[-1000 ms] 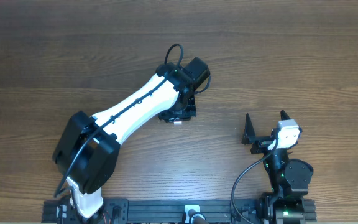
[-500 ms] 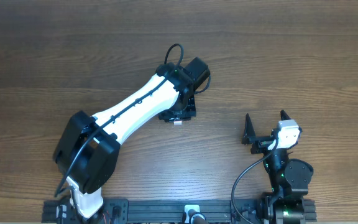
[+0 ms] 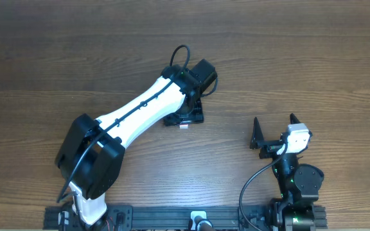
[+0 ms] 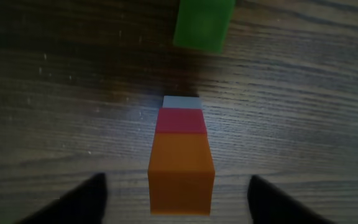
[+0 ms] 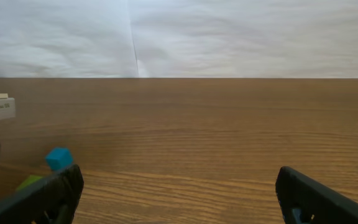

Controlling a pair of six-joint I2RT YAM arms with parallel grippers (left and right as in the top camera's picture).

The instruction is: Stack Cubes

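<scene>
Orange cube (image 4: pixel 181 174) tops a short column in the left wrist view, with a red cube (image 4: pixel 180 121) directly under it and a pale grey cube (image 4: pixel 182 102) at the bottom, on the wooden table (image 3: pixel 76 51). The three touch one another and line up squarely. A green cube (image 4: pixel 204 25) lies on the table beyond the column, apart from it. The left gripper (image 4: pixel 178 179) hangs over the column with its fingers (image 4: pixel 89 199) spread wide, one on each side of the orange cube and touching neither it nor the cubes below. In the top view the left arm reaches from its base up to the middle of the table, and its gripper (image 3: pixel 185 114) covers the column except for a pale sliver just beneath it. The right gripper (image 3: pixel 273 131) sits near its own base at the right side of the table, well apart from the column, with its fingers spread and nothing between them. Its wrist view looks low across the table, where a blue cube (image 5: pixel 59 158) rests beside one finger (image 5: pixel 55 193), with a green shape (image 5: pixel 30 182) just beside it, partly hidden by that finger.
</scene>
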